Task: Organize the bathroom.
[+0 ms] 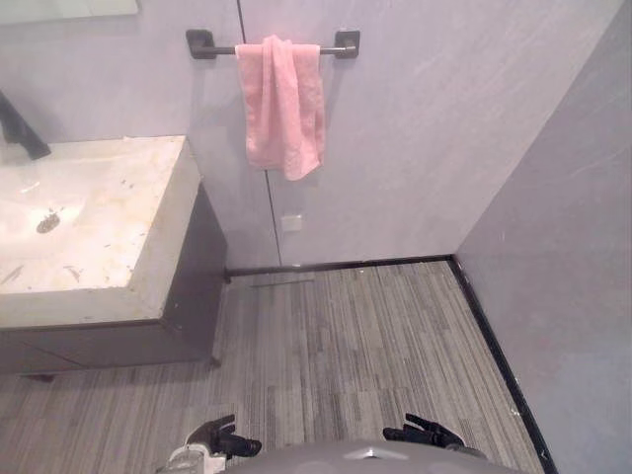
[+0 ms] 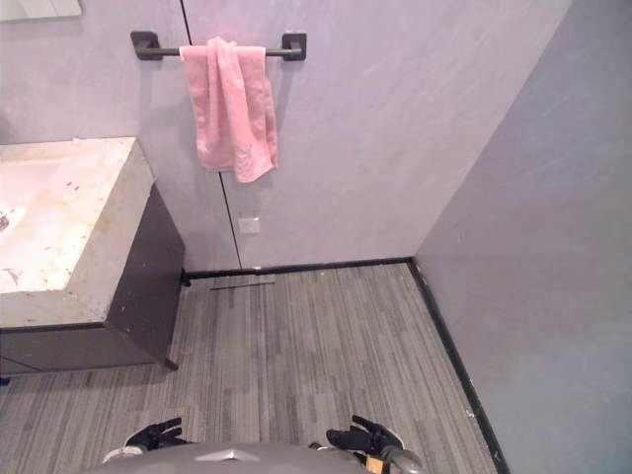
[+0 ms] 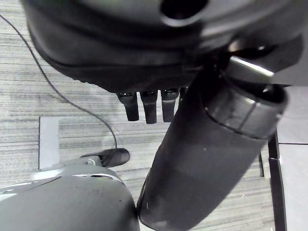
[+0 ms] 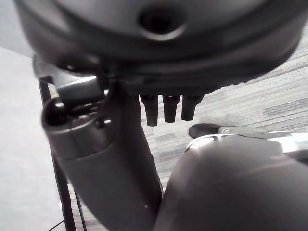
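A pink towel (image 1: 283, 104) hangs folded over a dark towel bar (image 1: 202, 44) on the grey back wall, its lower edge uneven. Both hands hang low near the floor, far below the towel. My left hand (image 1: 223, 437) is at the lower left and my right hand (image 1: 425, 433) at the lower right. In the left wrist view the left hand's fingers (image 3: 149, 106) point straight down over the striped floor and hold nothing. The right hand's fingers (image 4: 166, 108) are likewise straight, with nothing in them.
A vanity with a pale stone top (image 1: 148, 227) and a sunken basin (image 1: 44, 219) stands at the left, a dark tap (image 1: 22, 130) behind it. A side wall (image 1: 573, 296) closes the right. Grey striped floor (image 1: 346, 346) lies between them.
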Robot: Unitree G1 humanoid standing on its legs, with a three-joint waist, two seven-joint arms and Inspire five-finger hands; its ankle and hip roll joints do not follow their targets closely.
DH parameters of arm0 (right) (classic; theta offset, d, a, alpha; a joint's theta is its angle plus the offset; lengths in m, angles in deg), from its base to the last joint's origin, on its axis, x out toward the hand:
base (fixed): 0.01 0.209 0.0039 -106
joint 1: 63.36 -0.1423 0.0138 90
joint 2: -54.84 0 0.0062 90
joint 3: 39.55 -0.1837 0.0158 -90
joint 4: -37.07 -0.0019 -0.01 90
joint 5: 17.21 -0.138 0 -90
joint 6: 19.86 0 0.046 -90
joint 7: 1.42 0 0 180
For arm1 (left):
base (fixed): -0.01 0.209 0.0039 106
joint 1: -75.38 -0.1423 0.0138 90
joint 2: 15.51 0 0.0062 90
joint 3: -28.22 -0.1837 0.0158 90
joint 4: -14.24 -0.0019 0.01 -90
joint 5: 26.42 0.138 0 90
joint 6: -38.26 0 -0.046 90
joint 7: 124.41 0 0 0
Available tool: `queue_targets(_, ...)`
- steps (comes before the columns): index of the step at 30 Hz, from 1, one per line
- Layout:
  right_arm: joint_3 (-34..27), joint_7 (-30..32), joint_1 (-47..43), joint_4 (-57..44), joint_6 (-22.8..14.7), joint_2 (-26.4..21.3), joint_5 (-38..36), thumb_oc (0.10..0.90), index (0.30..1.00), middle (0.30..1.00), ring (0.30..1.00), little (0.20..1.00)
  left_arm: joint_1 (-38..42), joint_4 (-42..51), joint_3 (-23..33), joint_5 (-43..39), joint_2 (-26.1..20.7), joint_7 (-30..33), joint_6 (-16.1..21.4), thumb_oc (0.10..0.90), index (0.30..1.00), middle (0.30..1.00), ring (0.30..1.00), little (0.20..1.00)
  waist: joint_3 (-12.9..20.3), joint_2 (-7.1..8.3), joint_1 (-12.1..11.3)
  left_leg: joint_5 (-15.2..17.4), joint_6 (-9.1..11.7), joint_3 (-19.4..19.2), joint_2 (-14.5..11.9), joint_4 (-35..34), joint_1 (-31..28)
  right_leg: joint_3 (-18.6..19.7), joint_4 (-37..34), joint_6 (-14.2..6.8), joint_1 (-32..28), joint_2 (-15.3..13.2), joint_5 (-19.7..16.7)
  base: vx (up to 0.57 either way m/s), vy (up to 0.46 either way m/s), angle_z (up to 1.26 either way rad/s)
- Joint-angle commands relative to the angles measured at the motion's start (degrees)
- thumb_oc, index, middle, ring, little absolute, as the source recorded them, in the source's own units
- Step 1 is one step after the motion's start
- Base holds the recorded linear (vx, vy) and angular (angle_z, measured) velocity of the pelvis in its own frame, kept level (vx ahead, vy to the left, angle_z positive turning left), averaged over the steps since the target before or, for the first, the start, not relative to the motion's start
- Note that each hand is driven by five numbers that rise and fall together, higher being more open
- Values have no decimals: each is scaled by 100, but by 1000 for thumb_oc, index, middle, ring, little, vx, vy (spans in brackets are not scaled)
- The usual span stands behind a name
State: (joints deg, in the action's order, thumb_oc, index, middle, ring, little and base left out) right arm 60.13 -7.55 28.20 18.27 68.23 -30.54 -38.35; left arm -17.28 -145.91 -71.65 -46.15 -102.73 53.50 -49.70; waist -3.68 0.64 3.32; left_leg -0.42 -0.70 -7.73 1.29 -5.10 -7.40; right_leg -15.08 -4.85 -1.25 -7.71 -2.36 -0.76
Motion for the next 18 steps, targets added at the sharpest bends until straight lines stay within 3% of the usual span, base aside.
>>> queue_targets(1, 91, -233, -200, 300, 8, -96, -84, 800, 900, 900, 900, 900, 243, -182, -241, 252, 159, -192, 7, 800, 900, 900, 900, 900, 6, -110, -19, 298, 278, -408, -234, 19, -44, -100, 109, -548, 22, -5, 287, 0, 0, 0)
queue_targets(18, 79, -244, -250, 271, -1, -131, -172, 800, 900, 900, 900, 900, 246, -138, -162, 98, 148, 62, 44, 800, 900, 900, 900, 900, -63, -149, -30, 308, 275, -384, -231, 66, -41, -94, 151, -523, 24, -11, 336, 0, 0, 0)
